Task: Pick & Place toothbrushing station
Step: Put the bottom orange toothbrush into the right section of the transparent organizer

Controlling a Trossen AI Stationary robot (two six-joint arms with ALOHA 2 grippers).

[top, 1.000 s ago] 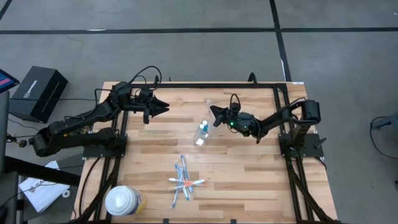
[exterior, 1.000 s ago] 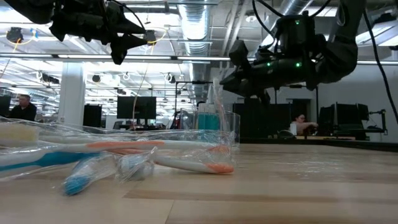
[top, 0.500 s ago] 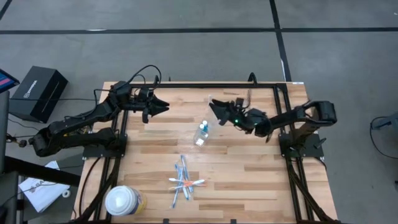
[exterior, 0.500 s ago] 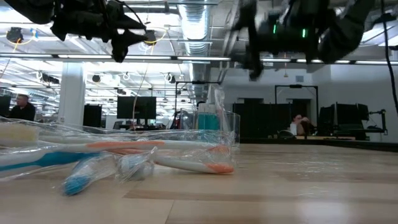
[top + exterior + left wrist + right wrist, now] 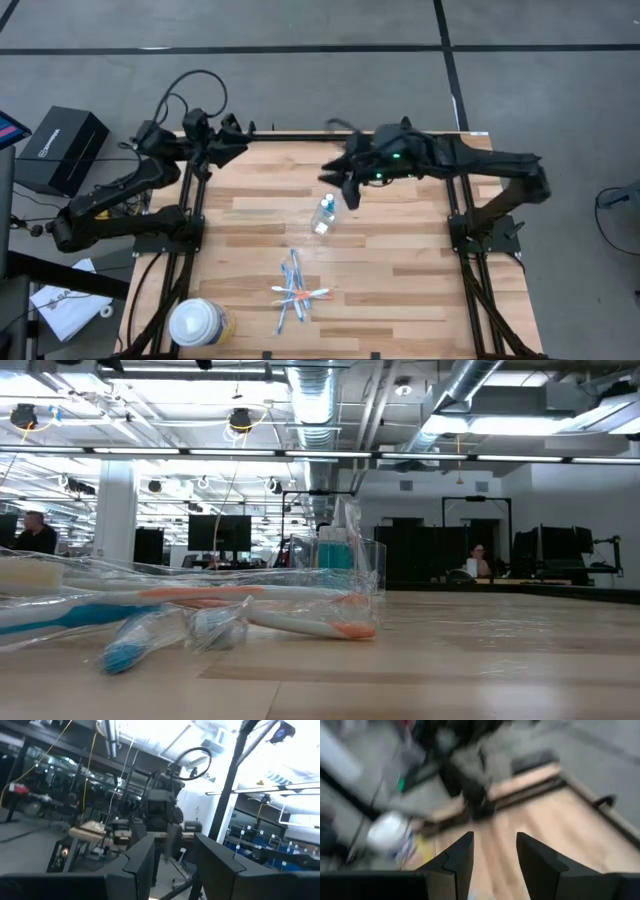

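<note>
A small clear plastic cup (image 5: 323, 213) stands upright on its base at the middle of the wooden table, with something blue-green inside it; it also shows in the low view (image 5: 352, 575). Several blue, white and orange toothbrushes (image 5: 297, 290) lie crossed in a pile near the table's front, in clear wrappers (image 5: 200, 605). My right gripper (image 5: 338, 185) is open and empty, high above the table just beyond the cup. Its wrist view (image 5: 492, 860) looks down past open fingers. My left gripper (image 5: 243, 140) is open and empty over the far left corner (image 5: 172, 865).
A large round white-topped yellowish container (image 5: 197, 323) stands at the front left corner and also shows blurred in the right wrist view (image 5: 390, 832). A black box (image 5: 62, 148) sits on the floor at the left. Bare wood lies between the cup and the toothbrush pile.
Both grippers have risen out of the low view. My left gripper has drawn back toward the table's far left corner. My right arm has lifted and reached out, its gripper tipping downward above the cup. The cup and the toothbrushes have kept still.
</note>
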